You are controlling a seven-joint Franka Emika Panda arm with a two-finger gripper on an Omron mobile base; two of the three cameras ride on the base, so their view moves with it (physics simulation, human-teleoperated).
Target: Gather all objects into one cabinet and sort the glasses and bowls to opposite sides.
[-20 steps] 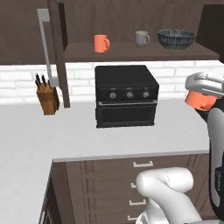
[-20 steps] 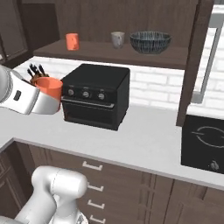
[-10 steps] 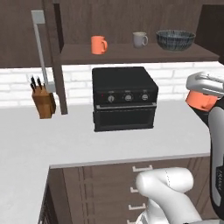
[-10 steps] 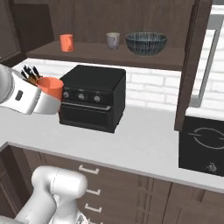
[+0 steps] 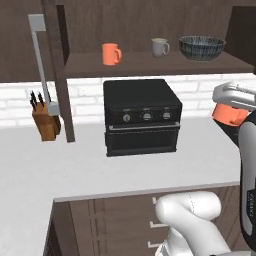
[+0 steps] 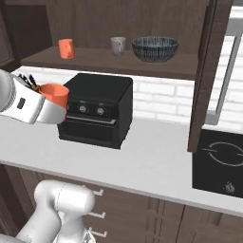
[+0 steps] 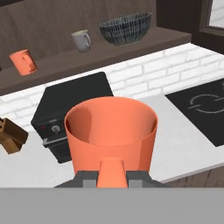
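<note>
My gripper (image 7: pixel 112 176) is shut on the handle of an orange mug (image 7: pixel 111 129), which it holds upright above the counter, to the right of the oven in the left base view (image 5: pixel 229 114). The cabinet shelf (image 5: pixel 150 65) carries a second orange mug (image 5: pixel 111 53) at the left. A grey-beige mug (image 5: pixel 160 47) stands further right, with the wide dark patterned bowl (image 5: pixel 201 47) at the right end. The cabinet stands open, with one door and its grey bar handle (image 5: pixel 40 55) at the left and the other door (image 6: pixel 209 71) at the right.
A black countertop oven (image 5: pixel 141 116) sits under the shelf on the pale counter (image 5: pixel 75 170). A knife block (image 5: pixel 45 120) stands at the left by the brick wall. A black cooktop (image 6: pixel 220 161) lies to the right. Drawer fronts (image 6: pixel 142 213) run below the counter edge.
The whole scene has slid slightly left in both base views, so the cameras moved with the base. The held orange mug stays in the same grip.
</note>
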